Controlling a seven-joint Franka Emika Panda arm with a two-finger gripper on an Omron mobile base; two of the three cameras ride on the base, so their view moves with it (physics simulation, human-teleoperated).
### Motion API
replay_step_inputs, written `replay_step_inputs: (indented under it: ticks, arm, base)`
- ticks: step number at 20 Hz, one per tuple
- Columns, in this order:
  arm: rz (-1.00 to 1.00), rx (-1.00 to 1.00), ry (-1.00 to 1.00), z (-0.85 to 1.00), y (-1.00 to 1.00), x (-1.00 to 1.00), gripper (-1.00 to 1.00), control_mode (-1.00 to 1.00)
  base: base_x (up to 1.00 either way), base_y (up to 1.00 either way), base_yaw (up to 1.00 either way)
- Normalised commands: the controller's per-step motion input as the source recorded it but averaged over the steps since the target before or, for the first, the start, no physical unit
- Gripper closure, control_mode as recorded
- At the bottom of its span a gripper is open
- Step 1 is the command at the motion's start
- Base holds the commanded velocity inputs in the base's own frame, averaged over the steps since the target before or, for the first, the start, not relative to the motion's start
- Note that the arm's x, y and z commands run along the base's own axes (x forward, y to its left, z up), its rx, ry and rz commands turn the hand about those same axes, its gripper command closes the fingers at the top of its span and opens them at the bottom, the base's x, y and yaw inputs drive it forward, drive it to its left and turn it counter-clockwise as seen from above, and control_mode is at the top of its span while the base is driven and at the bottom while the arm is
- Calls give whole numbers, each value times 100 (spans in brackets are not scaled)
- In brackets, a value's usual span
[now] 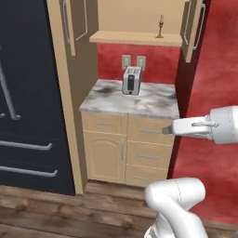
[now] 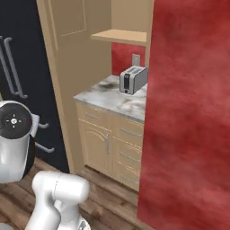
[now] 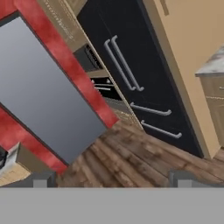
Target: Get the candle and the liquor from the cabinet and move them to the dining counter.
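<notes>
The candle (image 1: 161, 25), slim and tan on a brass holder, stands at the right end of the shelf in the cabinet (image 1: 135, 38). The cabinet's panelled doors hang open on both sides. In the right base view the cabinet (image 2: 120, 36) shelf shows and the red wall hides its right end. The liquor and the dining counter are out of view. My gripper (image 3: 112, 180) is open, its two dark fingertips (image 3: 41, 179) far apart with nothing between them. It looks across the wooden floor towards the black fridge, well away from the cabinet. My white forearm (image 1: 204, 126) reaches in from the right.
A silver toaster (image 1: 131, 80) sits on the small marble worktop (image 1: 153, 103) under the cabinet, above tan drawers (image 1: 148, 155). A black fridge (image 1: 28, 93) stands to the left. A red wall (image 2: 188, 117) closes off the right side. Wooden floor (image 1: 56, 209) lies in front.
</notes>
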Motion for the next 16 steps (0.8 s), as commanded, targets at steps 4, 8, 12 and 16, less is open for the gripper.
replay_step_inputs:
  ticks: [4, 8, 12, 16]
  arm:
    - [0, 0, 0, 0, 0, 0, -100, 100]
    - [0, 0, 0, 0, 0, 0, -100, 100]
    - [0, 0, 0, 0, 0, 0, -100, 100]
    - [0, 0, 0, 0, 0, 0, -100, 100]
  base:
    - [45, 27, -43]
    - [52, 44, -43]
    - [58, 54, -43]
    - [63, 48, -40]
